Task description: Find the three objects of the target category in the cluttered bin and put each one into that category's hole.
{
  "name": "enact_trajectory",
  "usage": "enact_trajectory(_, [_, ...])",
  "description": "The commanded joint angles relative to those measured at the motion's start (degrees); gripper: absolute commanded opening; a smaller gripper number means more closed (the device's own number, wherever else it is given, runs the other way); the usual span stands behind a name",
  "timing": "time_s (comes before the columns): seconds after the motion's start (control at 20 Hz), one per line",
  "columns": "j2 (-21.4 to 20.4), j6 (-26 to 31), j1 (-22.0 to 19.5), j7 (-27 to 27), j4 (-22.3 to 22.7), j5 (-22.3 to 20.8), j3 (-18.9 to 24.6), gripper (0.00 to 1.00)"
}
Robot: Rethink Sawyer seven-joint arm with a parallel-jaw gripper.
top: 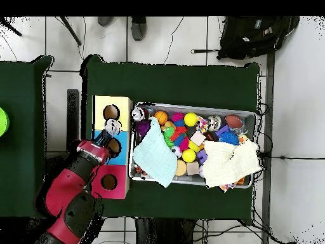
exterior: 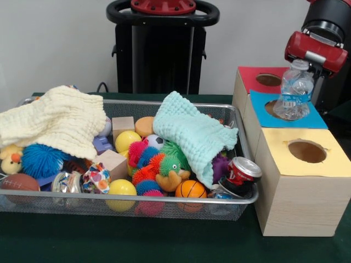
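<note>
Bottle hangs in your claw, gripped at the neck, just above the blue-topped box's hole. Its base sits toward the hole's 3 o'clock rim, so releasing now risks it catching there and tipping onto the yellow-topped box or the bench.

This was a robotics lab. A red arm on a pedestal stood at a green-covered table, which held a test setup of a toy-filled bin beside wooden boxes with holes. The floor was white tile strewn with cables, with a backpack dropped at the far side.
</note>
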Motion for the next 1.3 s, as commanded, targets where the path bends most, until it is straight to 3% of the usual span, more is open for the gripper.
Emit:
enact_trajectory(0.05, [2.2,-4.4,-2.7,13.1,2.7,1.8,12.7,0.0])
enact_trajectory(0.8, [-0.6,-8.6,-4.6,12.3,6.2,-0.6,16.1,0.0])
enact_trajectory(1.3, [-1.0,-8.6,-3.3,11.8,7.7,1.2,16.1,0.0])
